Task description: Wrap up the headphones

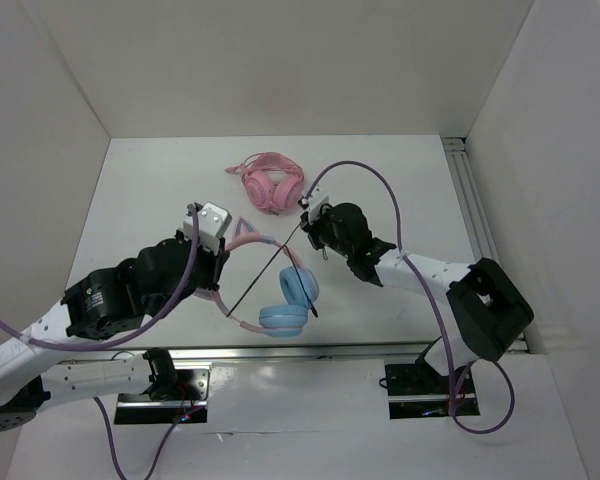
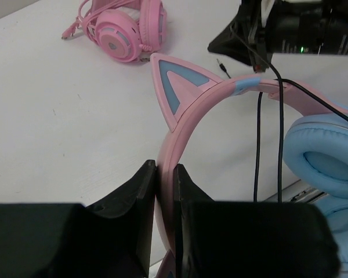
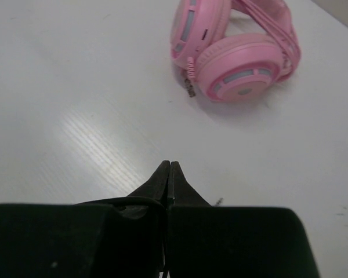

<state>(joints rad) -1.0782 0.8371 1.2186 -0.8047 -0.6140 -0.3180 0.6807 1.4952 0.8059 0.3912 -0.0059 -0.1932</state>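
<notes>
Left tool is clenched on the headphones headband, cups near the surface 6 o'clock edge. Right tool pinches the cable. Pink headset sits at 12, and there's bare room toward 10.

Both the left arm at lower left and the right arm at lower right wear white shells with black joint housings, a purple cable looping along each, and end in matte black wedge-shaped fingers.
</notes>
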